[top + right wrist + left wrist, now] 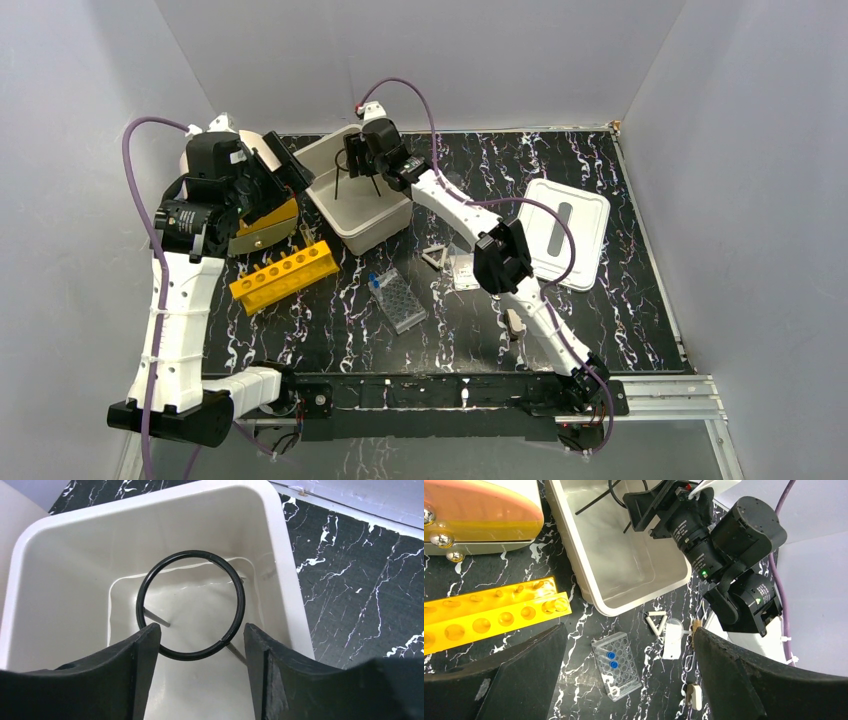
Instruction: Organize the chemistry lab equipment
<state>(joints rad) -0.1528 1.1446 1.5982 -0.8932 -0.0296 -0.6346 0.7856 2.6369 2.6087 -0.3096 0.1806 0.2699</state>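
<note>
right gripper (201, 627): spread astride the stand (190, 553) ring; we judge it is letting the stand go into the tub (150, 510) at the counter (640, 320) far edge | left gripper (628, 632): spread, empty, clear above the rack (489, 615)

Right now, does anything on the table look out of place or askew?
Nothing looks spilled or broken. The white lid lies apart from the beige tub, and the yellow tube rack sits at a slant.

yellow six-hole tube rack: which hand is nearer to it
Left. The left hand hovers just beyond the rack; the right hand is farther off, over the beige rectangular tub.
</note>
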